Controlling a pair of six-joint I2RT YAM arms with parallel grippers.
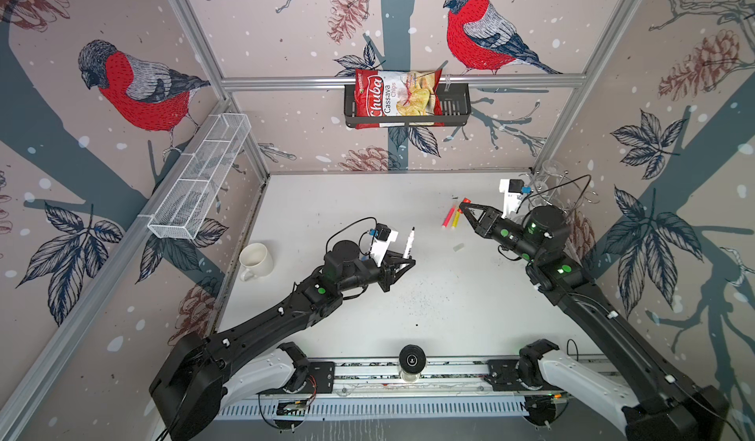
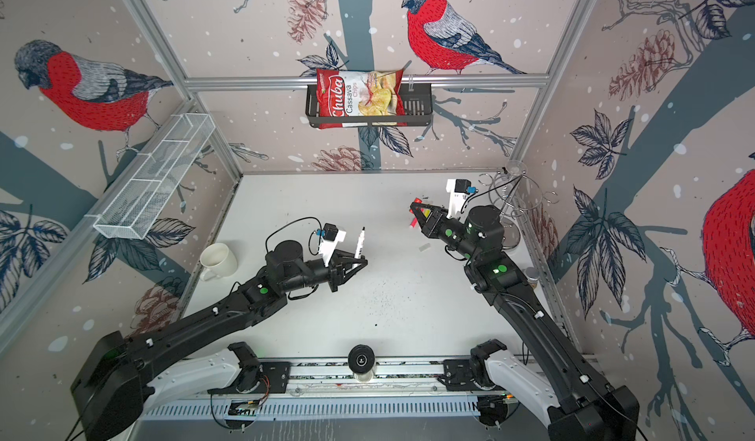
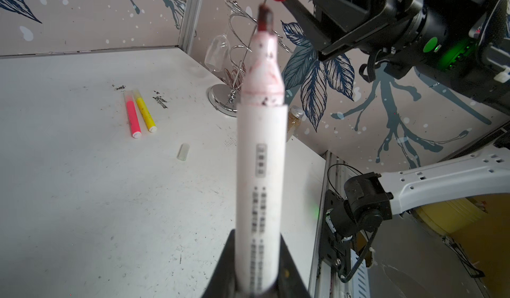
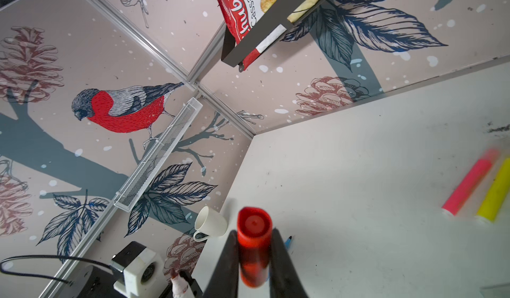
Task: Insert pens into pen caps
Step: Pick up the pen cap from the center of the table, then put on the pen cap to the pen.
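The left claw [image 1: 409,261] is shut tight on the white pen [image 1: 409,243], with the dark tip pointing up. The right claw [image 1: 465,207] pinches the red cap [image 1: 464,201] above the far right of the desk [image 1: 347,214]. Close by, the pink pen [image 3: 133,117] and yellow pen [image 3: 145,114] lie side by side. A clear cap [image 3: 183,152] lies alone, a bit nearer.
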